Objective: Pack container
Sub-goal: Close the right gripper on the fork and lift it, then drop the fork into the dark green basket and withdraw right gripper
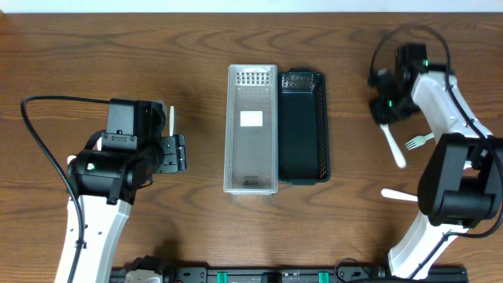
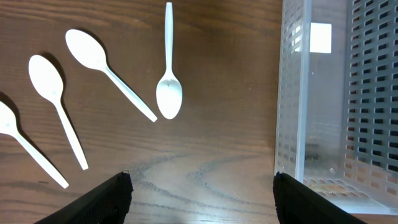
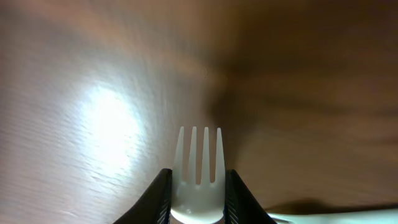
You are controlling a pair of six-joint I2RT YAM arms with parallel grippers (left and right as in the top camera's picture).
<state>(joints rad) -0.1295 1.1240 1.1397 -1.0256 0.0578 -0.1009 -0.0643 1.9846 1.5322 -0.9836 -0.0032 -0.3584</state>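
A clear plastic container [image 1: 251, 130] stands at the table's middle, with a black slotted container [image 1: 304, 126] touching its right side. My right gripper [image 1: 387, 116] [image 3: 198, 175] is shut on a white plastic fork [image 3: 199, 149] at its head, tines pointing forward. The fork's handle [image 1: 396, 149] trails toward the front above the table. My left gripper [image 1: 182, 153] [image 2: 202, 178] is open and empty, left of the clear container [image 2: 292, 93]. Several white spoons [image 2: 169, 93] lie on the wood ahead of it.
A second white fork [image 1: 419, 141] and another white utensil [image 1: 398, 194] lie on the table at the right, near the right arm's base. One spoon [image 1: 170, 119] shows beside the left arm. The clear container [image 2: 373, 87] also shows in the left wrist view.
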